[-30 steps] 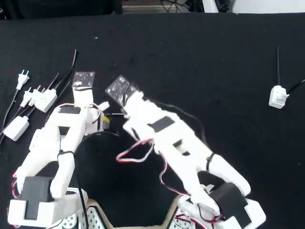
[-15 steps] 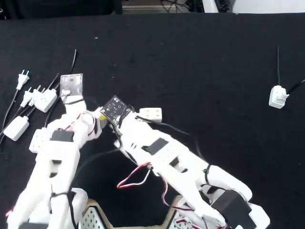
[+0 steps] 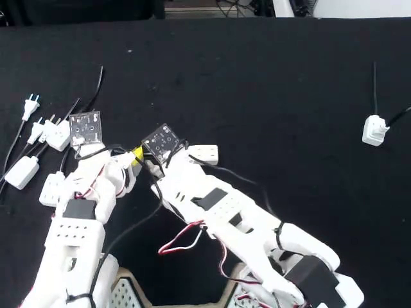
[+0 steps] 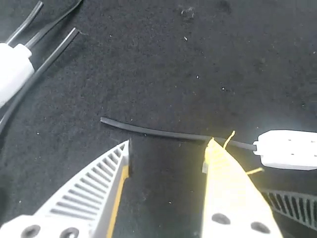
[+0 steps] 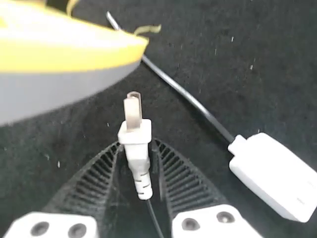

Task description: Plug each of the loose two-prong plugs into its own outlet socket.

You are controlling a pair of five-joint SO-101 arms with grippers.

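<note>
Left arm (image 3: 83,192) had moved up. Right gripper (image 5: 137,145) fingers clamped a plug (image 5: 133,131), prongs forward, near the socket (image 5: 270,173) on the tabletop (image 3: 270,77). Left gripper (image 4: 168,144) fingers stood apart over the cord (image 4: 163,133). Insertion step, likely; next the prongs needed lining up with the slots.

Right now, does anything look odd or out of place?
Yes. The left end effector's yellow finger hangs close in front of the prongs of the plug clamped in the right end effector, seemingly crowding its path; the socket lies off to one side.

Black table (image 3: 257,77) is scattered with corded white plugs (image 3: 58,133) on the left; one socket (image 3: 203,153) is laid mid-table, second socket (image 3: 372,130) far right.
</note>
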